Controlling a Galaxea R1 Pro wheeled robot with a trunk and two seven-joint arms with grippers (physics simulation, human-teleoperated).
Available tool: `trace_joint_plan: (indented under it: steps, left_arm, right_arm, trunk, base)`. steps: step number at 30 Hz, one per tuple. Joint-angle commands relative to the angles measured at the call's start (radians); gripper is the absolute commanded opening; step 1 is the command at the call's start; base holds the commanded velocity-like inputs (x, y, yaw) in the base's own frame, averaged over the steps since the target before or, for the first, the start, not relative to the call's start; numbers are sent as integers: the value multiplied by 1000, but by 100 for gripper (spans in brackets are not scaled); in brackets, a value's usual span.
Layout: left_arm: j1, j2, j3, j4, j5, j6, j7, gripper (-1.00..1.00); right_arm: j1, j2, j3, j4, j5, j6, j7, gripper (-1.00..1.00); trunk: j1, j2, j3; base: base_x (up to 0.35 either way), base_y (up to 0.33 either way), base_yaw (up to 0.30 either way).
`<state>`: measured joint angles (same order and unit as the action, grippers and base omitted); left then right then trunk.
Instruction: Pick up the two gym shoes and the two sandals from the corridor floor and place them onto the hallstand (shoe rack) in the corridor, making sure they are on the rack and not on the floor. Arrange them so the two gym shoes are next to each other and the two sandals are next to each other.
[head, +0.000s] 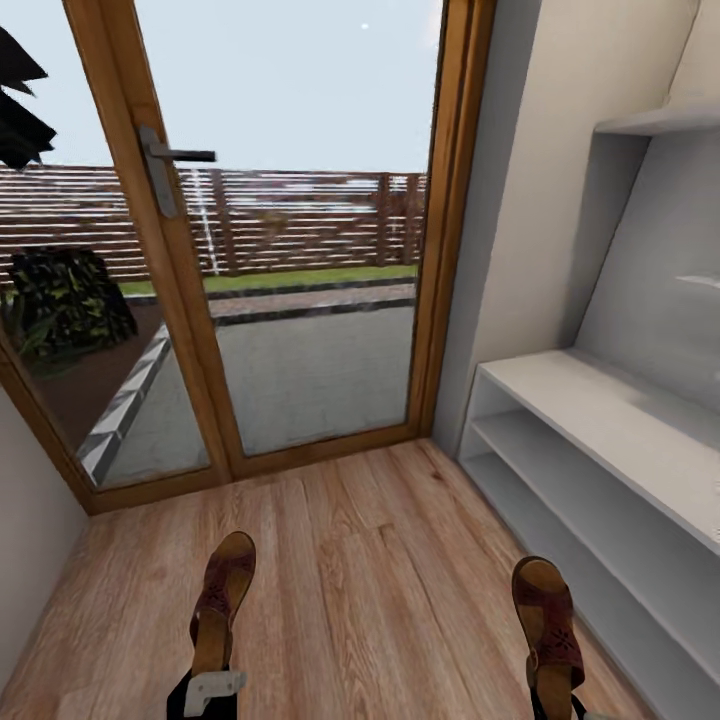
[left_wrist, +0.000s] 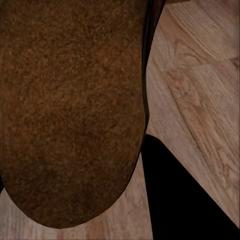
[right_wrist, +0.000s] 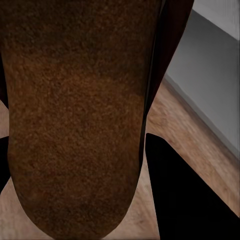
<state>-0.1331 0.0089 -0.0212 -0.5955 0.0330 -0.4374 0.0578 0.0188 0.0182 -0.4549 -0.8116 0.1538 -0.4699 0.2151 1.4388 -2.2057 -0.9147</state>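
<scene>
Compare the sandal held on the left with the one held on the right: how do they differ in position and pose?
The left sandal hangs over open corridor floor, toe leaning slightly right. The right sandal is beside the hallstand, with its toe leaning slightly left. The left sandal's toe reaches a little farther forward. Both are dark brown with tan footbeds, held off the floor at the heel end.

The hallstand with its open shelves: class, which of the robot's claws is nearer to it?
The right. The right claw, holding a sandal, sits just beside the hallstand and its lower shelves. The left claw, holding the other sandal, is across the corridor floor.
</scene>
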Motion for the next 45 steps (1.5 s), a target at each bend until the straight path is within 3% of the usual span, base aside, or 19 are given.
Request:
trace_joint_plan:
  steps: [1,12,31,45]
  left_arm:
    - [0,0,-2,0,-1,-2,4,-100]
    - [0,1,-2,0,3,-3,4,-100]
    - [0,4,-1,0,6,-3,4,-100]
    - [0,3,-1,0,5,-3,4,-100]
  right_arm:
    - [0,2,-7,-3,7,-1,8,-100]
    - [0,2,-7,-4,7,-1,7,-100]
    - [0,2,-7,-2,7,-1,9,-100]
    - [0,2,-7,2,7,-1,9,-100]
  trunk:
    - [0,0,-1]
    - [0,0,-1]
    - [0,0,-1]
    - [0,0,-1]
  base:
    - [179,270,-299]
    - [180,276,-300]
    - [6,290,-300]
    - [0,36,-300]
